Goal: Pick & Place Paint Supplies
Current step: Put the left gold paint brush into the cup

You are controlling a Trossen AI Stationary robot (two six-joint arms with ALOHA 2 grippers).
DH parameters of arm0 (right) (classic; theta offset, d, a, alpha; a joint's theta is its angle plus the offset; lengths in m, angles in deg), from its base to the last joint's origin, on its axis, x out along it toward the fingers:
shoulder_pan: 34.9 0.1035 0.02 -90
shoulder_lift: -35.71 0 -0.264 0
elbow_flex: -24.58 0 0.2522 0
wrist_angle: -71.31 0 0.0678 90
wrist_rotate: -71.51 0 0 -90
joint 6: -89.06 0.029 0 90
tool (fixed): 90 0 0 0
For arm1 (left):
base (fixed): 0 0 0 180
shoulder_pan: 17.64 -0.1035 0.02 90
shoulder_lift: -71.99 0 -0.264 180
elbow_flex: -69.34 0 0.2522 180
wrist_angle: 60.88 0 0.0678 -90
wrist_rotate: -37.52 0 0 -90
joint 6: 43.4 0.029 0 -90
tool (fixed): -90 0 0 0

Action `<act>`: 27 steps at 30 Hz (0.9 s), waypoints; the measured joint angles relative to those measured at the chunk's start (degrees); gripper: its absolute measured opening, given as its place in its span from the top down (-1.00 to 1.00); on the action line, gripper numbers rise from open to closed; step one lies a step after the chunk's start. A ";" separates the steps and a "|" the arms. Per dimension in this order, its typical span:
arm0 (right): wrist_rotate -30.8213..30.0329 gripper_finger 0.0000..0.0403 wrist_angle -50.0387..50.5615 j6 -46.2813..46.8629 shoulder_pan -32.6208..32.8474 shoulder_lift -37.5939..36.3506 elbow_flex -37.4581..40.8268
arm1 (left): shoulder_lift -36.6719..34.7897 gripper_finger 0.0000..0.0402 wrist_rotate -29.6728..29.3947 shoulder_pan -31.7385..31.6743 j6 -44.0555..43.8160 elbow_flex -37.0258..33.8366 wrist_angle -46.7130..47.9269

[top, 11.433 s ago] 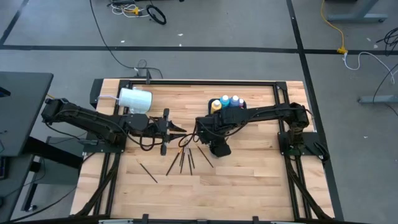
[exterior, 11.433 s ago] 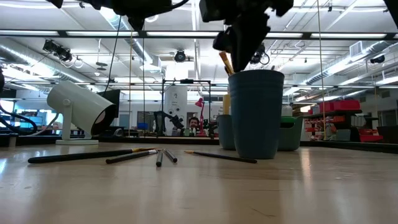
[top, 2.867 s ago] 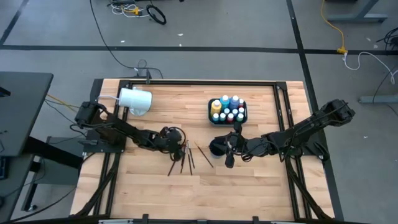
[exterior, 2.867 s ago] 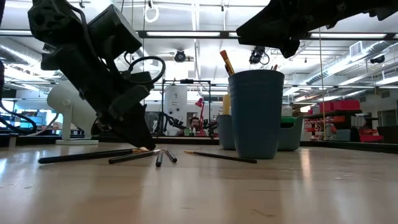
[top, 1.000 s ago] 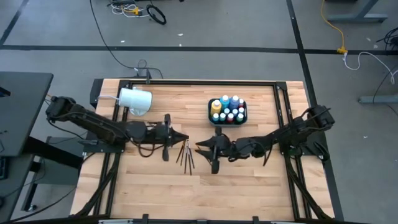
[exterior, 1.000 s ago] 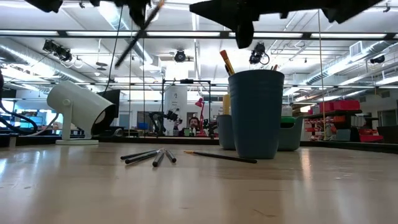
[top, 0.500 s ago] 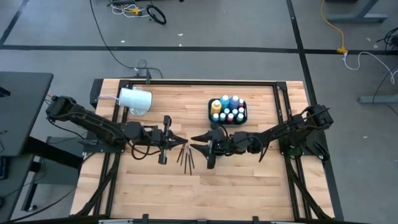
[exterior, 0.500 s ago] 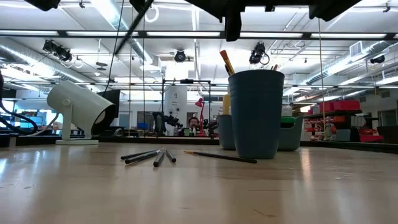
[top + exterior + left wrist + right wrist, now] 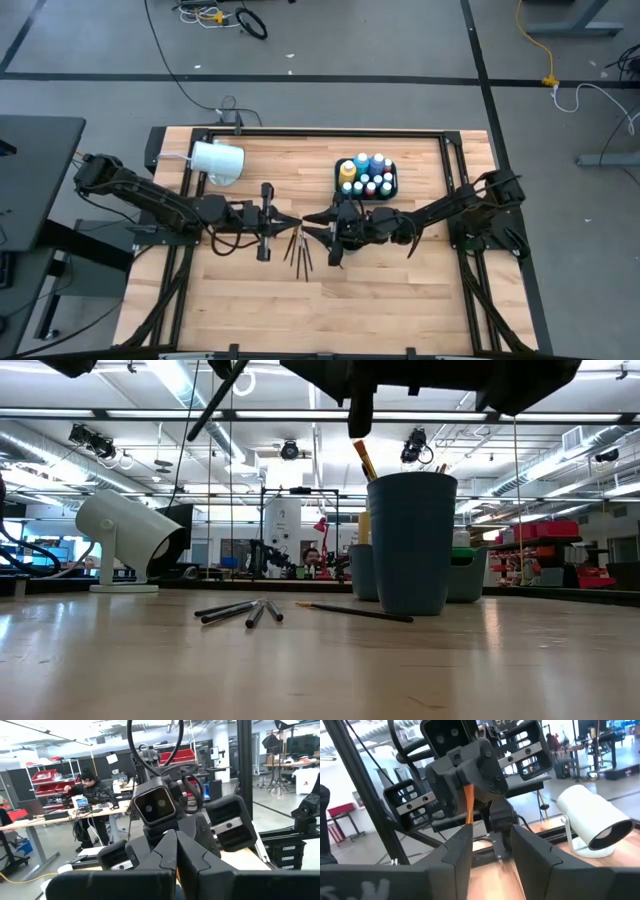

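Wooden desk [image 9: 400, 290] fills the high view, framed by grey floor with cables. We go from largest to smallest. At 10 o'clock stands the large white lamp with its head tilted sideways. At 1 o'clock sits the dark tray [image 9: 367, 177] of small paint bottles [image 9: 372, 183], with the taller yellow bottle [image 9: 347, 169] and blue bottle [image 9: 378, 160] at its back. A dark cup [image 9: 411, 543] holding a brush shows in the low view. Near centre, loose brushes [image 9: 298, 248] lie bunched on the wood.

Both arms meet tip to tip above centre. We see the left tool [image 9: 288, 222] closed narrow on a brush [image 9: 468, 804], its orange end showing in the right wrist view. The right tool [image 9: 314, 224] faces it with fingers [image 9: 456, 854] spread apart, gripping nothing.

We judge the step a handover. To do it well, the right fingers should straddle the shaft squarely and close fully before the left lets go.
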 joint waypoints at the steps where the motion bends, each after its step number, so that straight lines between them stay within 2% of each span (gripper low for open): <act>1: -0.01 0.32 -0.53 -0.47 0.00 0.26 0.00 | 0.00 0.99 -0.23 0.00 0.00 0.00 0.01; 17: 2.53 0.34 7.33 -3.92 -1.04 0.62 -6.37 | 0.00 0.99 -0.26 0.00 0.00 0.00 0.03; 21: 4.16 0.49 8.85 -4.28 -1.80 0.62 -6.43 | 0.00 0.99 -0.40 0.00 0.58 0.00 0.10; 27: 8.90 0.85 8.59 -7.17 -2.56 0.62 -6.43 | 0.00 0.98 -0.46 0.00 0.85 0.04 1.20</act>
